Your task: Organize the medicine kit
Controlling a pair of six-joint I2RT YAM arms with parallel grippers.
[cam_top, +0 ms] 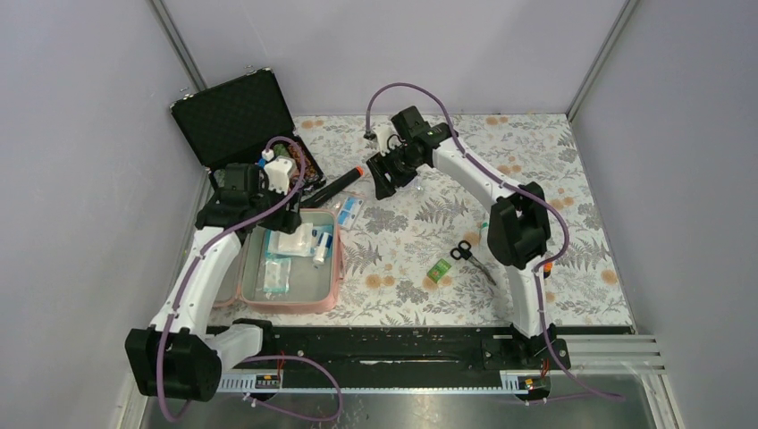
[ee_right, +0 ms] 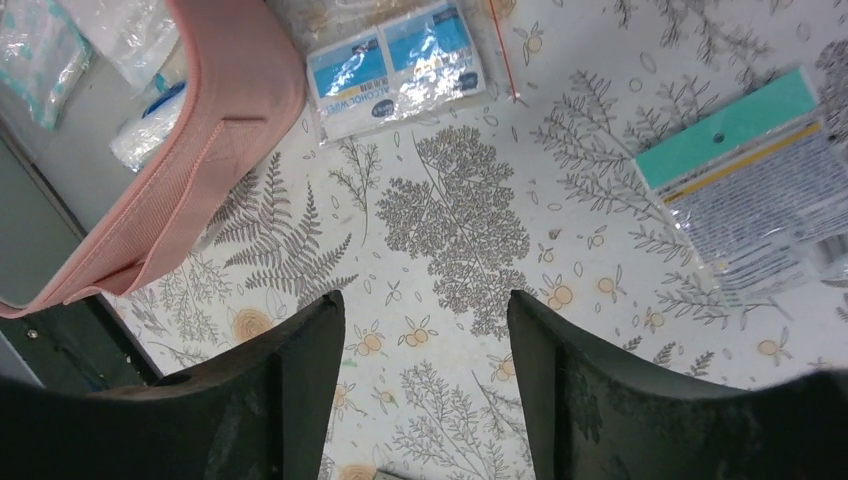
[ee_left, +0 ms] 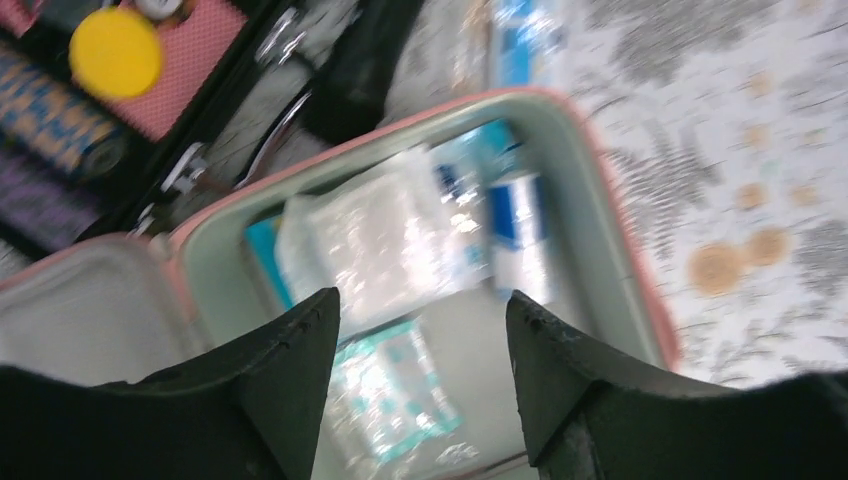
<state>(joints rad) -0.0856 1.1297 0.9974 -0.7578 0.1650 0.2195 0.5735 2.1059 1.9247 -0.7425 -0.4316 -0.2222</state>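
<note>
At the far left, a black hard case [cam_top: 234,116] is standing open. The left tool [ee_left: 420,300] is hovering, fingers spread and empty, over the pink soft rectangular zip pouch [cam_top: 337,264]. The pouch is lying open at the near left of the floral table [cam_top: 590,179], holding clear-wrapped packets [ee_left: 385,235]. Blue-and-white wipe sachets [ee_right: 395,65] are lying just beside its rim. The right tool [ee_right: 425,300] is hanging spread and empty above the table.
</note>
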